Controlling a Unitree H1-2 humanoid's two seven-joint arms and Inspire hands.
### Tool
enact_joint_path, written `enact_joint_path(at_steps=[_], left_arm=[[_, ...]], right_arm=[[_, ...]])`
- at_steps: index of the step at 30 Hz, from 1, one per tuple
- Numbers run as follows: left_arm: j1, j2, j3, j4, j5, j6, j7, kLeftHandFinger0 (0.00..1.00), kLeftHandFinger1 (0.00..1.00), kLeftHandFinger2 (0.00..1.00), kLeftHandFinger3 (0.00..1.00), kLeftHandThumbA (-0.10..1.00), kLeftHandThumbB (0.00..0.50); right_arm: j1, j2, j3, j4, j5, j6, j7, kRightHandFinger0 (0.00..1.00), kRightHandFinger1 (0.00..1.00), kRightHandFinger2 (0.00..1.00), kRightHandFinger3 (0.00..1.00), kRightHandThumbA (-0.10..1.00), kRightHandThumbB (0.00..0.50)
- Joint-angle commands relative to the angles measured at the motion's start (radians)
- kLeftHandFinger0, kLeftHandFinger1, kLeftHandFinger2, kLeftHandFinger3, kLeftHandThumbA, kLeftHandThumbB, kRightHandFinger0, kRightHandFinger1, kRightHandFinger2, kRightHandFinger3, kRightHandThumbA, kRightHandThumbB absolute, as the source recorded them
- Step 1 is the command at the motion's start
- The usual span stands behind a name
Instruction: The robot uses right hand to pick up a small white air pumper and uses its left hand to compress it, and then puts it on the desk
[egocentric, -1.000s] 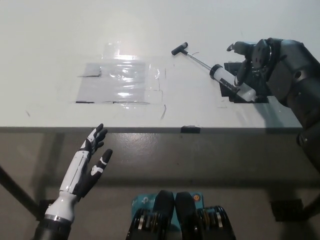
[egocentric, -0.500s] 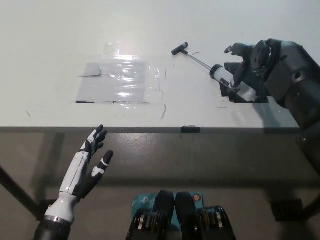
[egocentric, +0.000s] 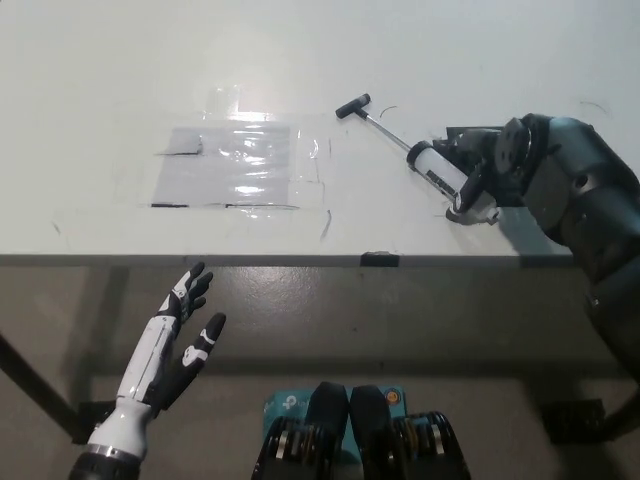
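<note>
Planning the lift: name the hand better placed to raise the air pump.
Right. The right hand is already closing around the air pump on the desk; the left hand hangs open below the desk edge.

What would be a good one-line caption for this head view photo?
Black right hand closing around the white air pump on the desk; white left hand waits open below the desk edge.

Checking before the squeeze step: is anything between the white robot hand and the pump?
Nothing visible blocks it. The left robot hand hangs open below the desk edge; the pump lies far right at the right robot hand. Only flat clear film lies between.
</note>
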Motion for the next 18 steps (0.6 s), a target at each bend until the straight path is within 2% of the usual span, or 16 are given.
enact_joint_path(at_steps=[1, 2, 3, 4, 5, 6, 7, 8, 9, 10, 11, 12, 13, 15, 16, 18], left_arm=[[0.006, 0.005, 0.006, -0.038, -0.024, -0.034, -0.009, 1.0, 1.0, 1.0, 1.0, 0.81, 0.205], [0.007, 0.007, 0.006, -0.035, -0.024, -0.037, -0.009, 1.0, 1.0, 1.0, 1.0, 0.8, 0.206], [0.008, 0.008, 0.005, -0.037, -0.023, -0.039, -0.01, 1.0, 1.0, 1.0, 1.0, 0.8, 0.207], [0.009, 0.01, 0.005, -0.036, -0.022, -0.04, -0.01, 1.0, 1.0, 1.0, 1.0, 0.79, 0.202], [0.007, 0.012, 0.004, -0.034, -0.021, -0.044, -0.011, 1.0, 1.0, 1.0, 1.0, 0.78, 0.203], [0.007, 0.012, 0.003, -0.034, -0.018, -0.046, -0.01, 1.0, 1.0, 1.0, 1.0, 0.77, 0.202], [0.007, 0.013, 0.003, -0.033, -0.016, -0.047, -0.009, 1.0, 1.0, 1.0, 1.0, 0.76, 0.203], [0.004, 0.013, 0.002, -0.031, -0.019, -0.045, -0.012, 1.0, 1.0, 1.0, 1.0, 0.73, 0.196], [0.003, 0.013, 0.001, -0.03, -0.018, -0.046, -0.012, 1.0, 1.0, 1.0, 1.0, 0.71, 0.197], [0.002, 0.013, 0.0, -0.029, -0.014, -0.05, -0.011, 1.0, 1.0, 1.0, 1.0, 0.69, 0.201], [0.001, 0.013, 0.0, -0.032, -0.014, -0.045, -0.011, 1.0, 1.0, 1.0, 1.0, 0.69, 0.204], [-0.001, 0.011, 0.0, -0.033, -0.013, -0.044, -0.01, 1.0, 1.0, 1.0, 1.0, 0.69, 0.209], [-0.001, 0.012, -0.001, -0.036, -0.011, -0.039, -0.01, 1.0, 1.0, 1.0, 1.0, 0.69, 0.206], [-0.002, 0.013, 0.0, -0.038, -0.013, -0.031, -0.013, 1.0, 1.0, 1.0, 1.0, 0.69, 0.208], [-0.002, 0.013, 0.001, -0.039, -0.019, -0.026, -0.016, 1.0, 1.0, 1.0, 1.0, 0.69, 0.207], [-0.001, 0.013, 0.001, -0.041, -0.025, -0.028, -0.019, 1.0, 1.0, 1.0, 1.0, 0.73, 0.22]], right_arm=[[0.06, 0.0, -0.014, 0.009, 0.01, 0.018, -0.104, 0.09, 0.24, 0.46, 0.94, 0.57, 0.271], [0.069, 0.0, 0.017, 0.005, -0.024, -0.01, -0.148, 0.53, 0.8, 0.88, 0.88, 0.3, 0.208], [0.077, 0.0, 0.028, 0.003, -0.038, -0.024, -0.191, 0.72, 0.91, 0.93, 0.92, 0.07, 0.141], [0.081, 0.001, 0.022, 0.002, -0.03, -0.027, -0.22, 0.5, 0.67, 0.74, 0.99, -0.06, 0.142], [0.086, 0.0, 0.002, -0.002, -0.011, -0.033, -0.274, 0.29, 0.48, 0.6, 1.0, -0.1, 0.133], [0.086, -0.001, -0.005, -0.004, -0.005, -0.044, -0.294, 0.23, 0.41, 0.5, 0.92, -0.09, 0.108], [0.086, -0.001, -0.008, -0.004, -0.003, -0.049, -0.304, 0.19, 0.38, 0.48, 0.86, -0.07, 0.104], [0.088, -0.004, -0.016, -0.006, 0.005, -0.073, -0.323, 0.07, 0.27, 0.38, 0.63, -0.08, 0.094], [0.088, -0.005, -0.023, -0.007, 0.011, -0.086, -0.333, 0.17, 0.39, 0.47, 0.58, -0.05, 0.094], [0.085, -0.004, -0.029, -0.007, 0.016, -0.093, -0.336, 0.2, 0.41, 0.49, 0.57, 0.01, 0.097], [0.085, -0.004, -0.037, -0.007, 0.022, -0.109, -0.341, 0.1, 0.32, 0.42, 0.49, -0.05, 0.103], [0.084, -0.004, -0.04, -0.007, 0.022, -0.124, -0.34, 0.1, 0.32, 0.43, 0.54, -0.09, 0.116], [0.084, -0.003, -0.042, -0.006, 0.022, -0.132, -0.344, 0.18, 0.4, 0.48, 0.59, -0.1, 0.126], [0.089, -0.003, -0.048, -0.006, 0.022, -0.15, -0.356, 0.19, 0.38, 0.45, 0.67, -0.1, 0.139], [0.094, -0.002, -0.052, -0.006, 0.025, -0.163, -0.36, 0.13, 0.32, 0.38, 0.49, -0.1, 0.15], [0.098, 0.001, -0.056, -0.005, 0.025, -0.166, -0.363, 0.13, 0.32, 0.39, 0.52, -0.1, 0.158]])
